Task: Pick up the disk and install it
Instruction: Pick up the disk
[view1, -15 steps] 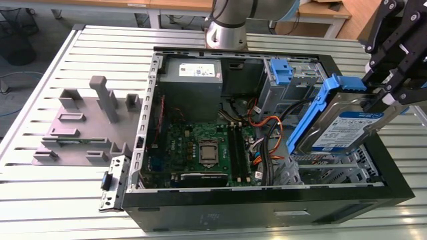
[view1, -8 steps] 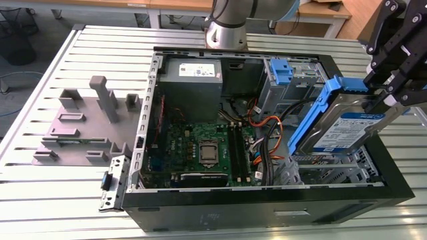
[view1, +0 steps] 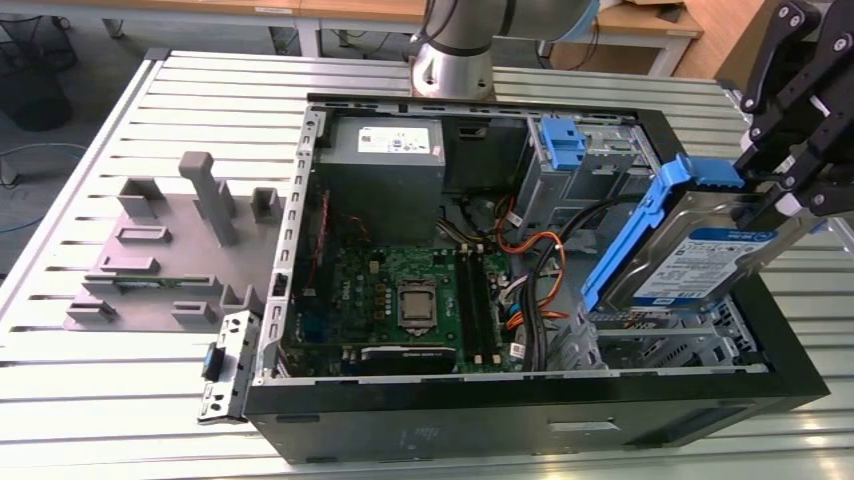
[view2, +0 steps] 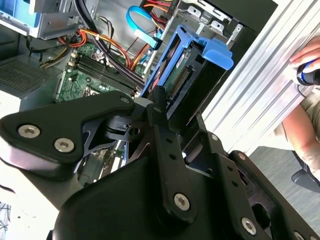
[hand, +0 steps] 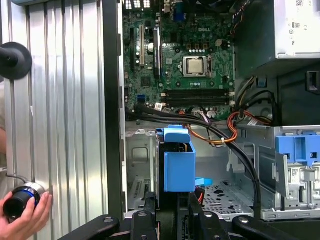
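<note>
In the exterior view, the claw (view1: 778, 195) is grasping the disk (view1: 694, 262) by its upper end, holding it tilted above the open computer case (view1: 534, 425), over the case's side at the exterior view's right. In the second wrist view, the clenched claw is carrying the disk above the case's interior, near the motherboard (view2: 85, 70). In the first wrist view, the disk is hanging edge-on over the case's metal bay floor, while a person's hand (hand: 27, 220) is holding a dark cylinder (hand: 21, 201) against the desk (hand: 65, 125), outside the case's wall.

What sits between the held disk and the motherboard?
In the exterior view, orange and black cables lie between the disk and the motherboard.
</note>
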